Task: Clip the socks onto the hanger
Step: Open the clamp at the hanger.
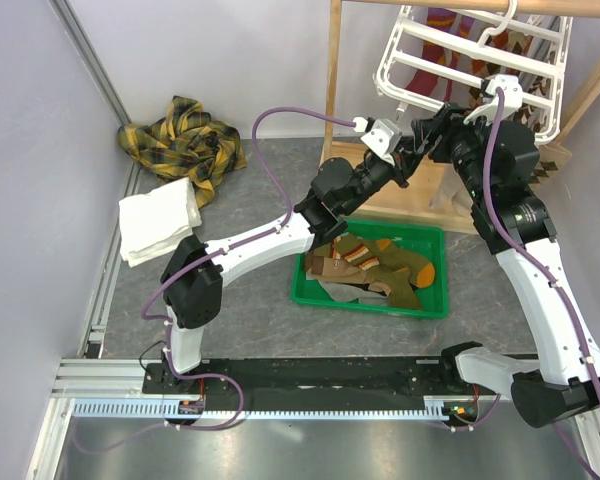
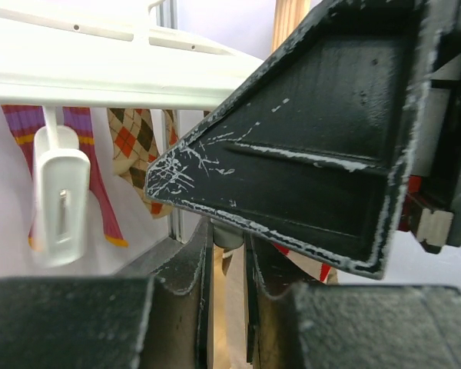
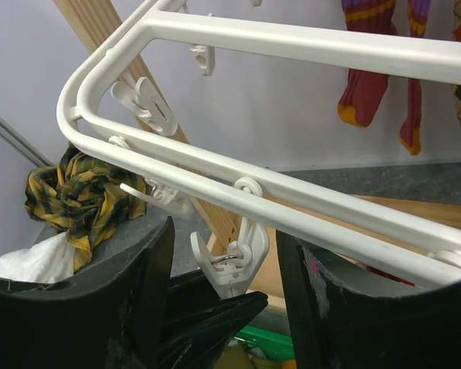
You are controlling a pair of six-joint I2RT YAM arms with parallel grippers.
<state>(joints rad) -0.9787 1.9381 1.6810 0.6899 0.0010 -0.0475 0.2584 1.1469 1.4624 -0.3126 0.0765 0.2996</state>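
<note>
The white hanger [image 1: 470, 55] hangs tilted from the wooden frame at the back right; its bars fill the right wrist view [image 3: 292, 38]. Purple striped and argyle socks [image 2: 92, 173] hang clipped on it. More socks [image 1: 375, 268], olive with orange and brown striped, lie in the green bin. My left gripper [image 1: 418, 150] is raised under the hanger's near edge, its fingers [image 2: 186, 277] nearly closed on the lower end of a white clip [image 3: 237, 257]. My right gripper [image 3: 224, 254] is open, one finger on each side of that clip, just beside the left gripper.
A green bin [image 1: 420, 305] stands mid-table under the arms. The wooden frame [image 1: 335, 90] stands behind it. A yellow plaid cloth [image 1: 185, 140] and a folded white towel [image 1: 158, 222] lie at the back left. Another free clip [image 2: 60, 204] dangles from the hanger bar.
</note>
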